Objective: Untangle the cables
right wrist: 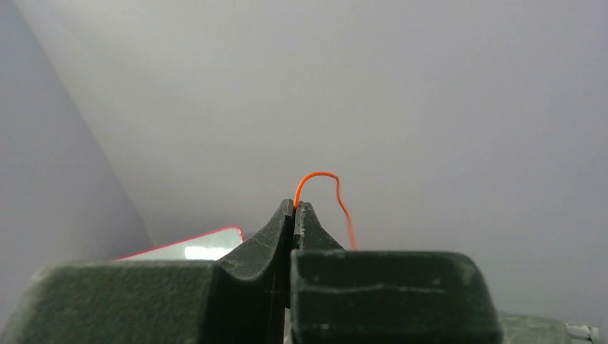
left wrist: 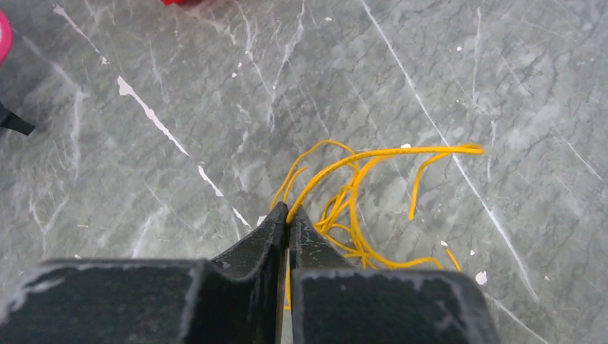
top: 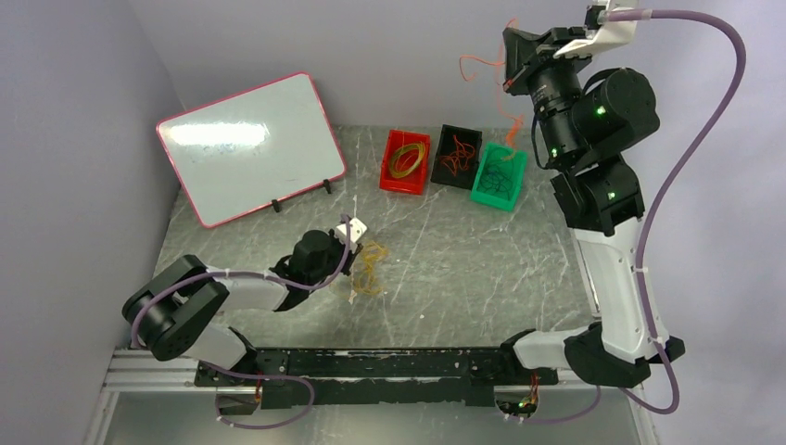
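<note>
1. The left tool [left wrist: 288,215] is clenched on one strand of the yellow cables [left wrist: 356,161]. They lie in a loose heap on the bench [left wrist: 179,86], in the middle of the top view.
2. The right tool [right wrist: 295,208] is clenched on an orange cable [right wrist: 320,175] — high at the upper right, well apart from the heap.
3. That cable is hung long-ways down. The black bin [top: 461,130] with other orange ones lies below and left of it, so the right arm is judged nearer.

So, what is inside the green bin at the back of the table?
Dark thin cables lie coiled in the green bin. Nothing else shows inside, but anything under the coils is covered, and they are too small to count.
</note>
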You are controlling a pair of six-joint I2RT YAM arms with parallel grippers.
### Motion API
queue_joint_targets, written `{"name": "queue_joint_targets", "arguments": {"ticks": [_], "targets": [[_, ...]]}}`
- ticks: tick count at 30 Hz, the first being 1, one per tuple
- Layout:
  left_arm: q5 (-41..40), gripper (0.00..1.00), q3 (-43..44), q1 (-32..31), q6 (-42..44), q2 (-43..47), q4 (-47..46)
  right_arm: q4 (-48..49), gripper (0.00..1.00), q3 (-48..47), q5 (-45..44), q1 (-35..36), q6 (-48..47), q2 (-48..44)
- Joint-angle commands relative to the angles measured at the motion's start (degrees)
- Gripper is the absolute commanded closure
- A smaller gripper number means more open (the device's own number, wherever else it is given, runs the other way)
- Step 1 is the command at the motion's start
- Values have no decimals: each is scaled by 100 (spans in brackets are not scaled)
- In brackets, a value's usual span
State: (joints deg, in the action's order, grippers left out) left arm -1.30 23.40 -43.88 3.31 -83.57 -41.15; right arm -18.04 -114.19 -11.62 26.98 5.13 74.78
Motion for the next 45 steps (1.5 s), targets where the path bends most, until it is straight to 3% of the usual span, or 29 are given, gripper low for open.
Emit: {"name": "queue_joint_targets", "arguments": {"ticks": [1,10,19,26,38,40,45], "targets": [[-32,93,-34,-20,-74,283,-21,-149,100,-32,-214,7,-237,167],[315,93,318,-18,149,841,701,-48,100,684,-519,-183,-168,507],[472,93,332,-27,277,1447,1218,166,100,1026,-57,-785,194,1142],[475,93,265,-25,276,1456,1198,782,100,1566,327,-1206,496,1460],[551,93,276,-34,249,1366,1173,1003,100,1391,877,-1741,759,2269],[617,90,290,-38,250,1332,1158,1013,100,1410,901,-1779,755,2343],[583,65,342,-43,197,1306,1120,1042,100,1420,993,-1874,742,2461]]}}
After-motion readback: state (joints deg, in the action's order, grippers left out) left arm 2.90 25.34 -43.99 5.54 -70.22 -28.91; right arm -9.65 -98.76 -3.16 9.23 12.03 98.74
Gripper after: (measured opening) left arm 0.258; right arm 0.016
